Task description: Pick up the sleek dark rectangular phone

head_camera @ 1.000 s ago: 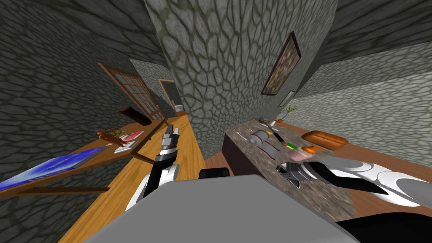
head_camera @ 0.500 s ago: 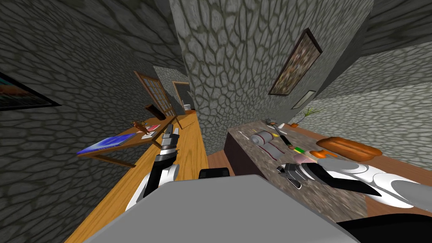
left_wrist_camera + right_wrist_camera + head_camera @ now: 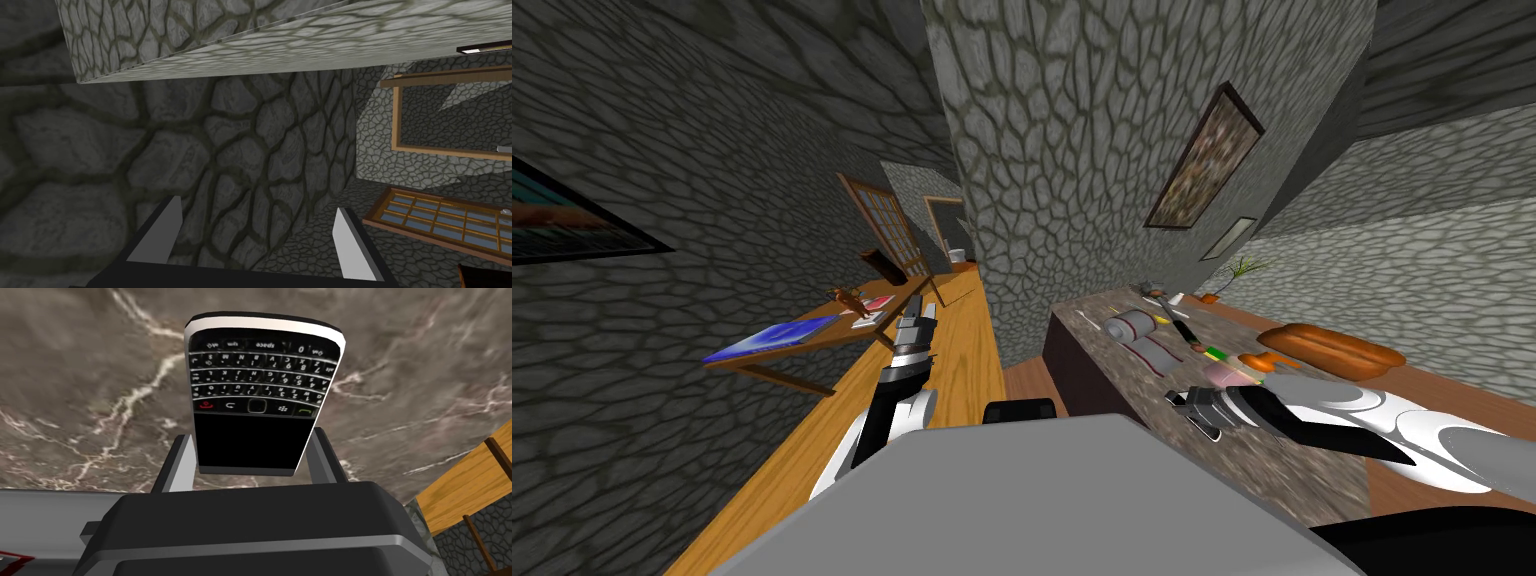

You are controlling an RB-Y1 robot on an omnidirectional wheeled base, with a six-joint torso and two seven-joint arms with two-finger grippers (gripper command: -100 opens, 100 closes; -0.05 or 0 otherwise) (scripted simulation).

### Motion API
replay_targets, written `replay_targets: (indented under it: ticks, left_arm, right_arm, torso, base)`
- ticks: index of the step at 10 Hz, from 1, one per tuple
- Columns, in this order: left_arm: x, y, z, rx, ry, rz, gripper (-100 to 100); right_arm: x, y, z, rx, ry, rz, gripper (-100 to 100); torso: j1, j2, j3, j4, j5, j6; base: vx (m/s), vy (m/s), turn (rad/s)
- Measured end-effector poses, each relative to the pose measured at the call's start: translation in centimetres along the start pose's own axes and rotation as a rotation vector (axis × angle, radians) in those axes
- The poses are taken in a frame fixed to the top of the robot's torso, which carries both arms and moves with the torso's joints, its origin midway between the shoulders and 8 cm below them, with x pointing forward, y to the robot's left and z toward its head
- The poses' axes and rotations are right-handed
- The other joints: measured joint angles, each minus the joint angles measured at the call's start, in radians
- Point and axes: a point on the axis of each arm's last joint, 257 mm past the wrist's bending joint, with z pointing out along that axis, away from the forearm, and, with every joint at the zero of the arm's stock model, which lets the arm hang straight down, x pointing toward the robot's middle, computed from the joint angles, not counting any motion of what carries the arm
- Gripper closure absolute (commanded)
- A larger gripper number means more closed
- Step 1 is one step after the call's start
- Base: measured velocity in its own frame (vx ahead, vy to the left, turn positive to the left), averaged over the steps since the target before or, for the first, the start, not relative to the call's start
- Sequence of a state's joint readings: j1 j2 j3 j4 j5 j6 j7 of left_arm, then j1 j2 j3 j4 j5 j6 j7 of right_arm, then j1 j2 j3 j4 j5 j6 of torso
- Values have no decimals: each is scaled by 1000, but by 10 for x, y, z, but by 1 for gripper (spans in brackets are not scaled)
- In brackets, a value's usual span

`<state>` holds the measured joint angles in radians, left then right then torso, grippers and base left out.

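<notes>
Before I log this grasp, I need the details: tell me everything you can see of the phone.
The phone is a slim black rectangle with rounded corners and a pale rim around its keypad end. Its face shows a full keyboard of small keys, a row of call buttons and a blank dark screen. The screen end sits in the right gripper, whose fingers press its two long sides. Behind it lies a brown marbled counter; I cannot tell whether the phone touches it.

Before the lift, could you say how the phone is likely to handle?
The phone looks rigid, so it likely won't bend. Its smooth sides may slip between the thin fingers. Gripped near one end, it might pivot.
</notes>
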<state>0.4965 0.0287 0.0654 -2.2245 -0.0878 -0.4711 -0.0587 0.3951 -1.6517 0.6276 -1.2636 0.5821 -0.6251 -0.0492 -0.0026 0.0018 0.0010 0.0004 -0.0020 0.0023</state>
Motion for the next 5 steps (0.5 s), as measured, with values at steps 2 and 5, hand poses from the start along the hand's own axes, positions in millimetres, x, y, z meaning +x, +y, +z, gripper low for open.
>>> replay_targets:
  ticks: [2,5]
  left_arm:
    - [0,0,0,0,0,0,0]
    - [0,0,0,0,0,0,0]
  right_arm:
    - [0,0,0,0,0,-1,100]
    - [1,1,-7,-16,4,-60,100]
  torso:
    - [0,0,0,0,0,0]
    - [2,-10,-6,-2,1,0]
  base:
    - [43,14,-146]
    - [174,22,-289]
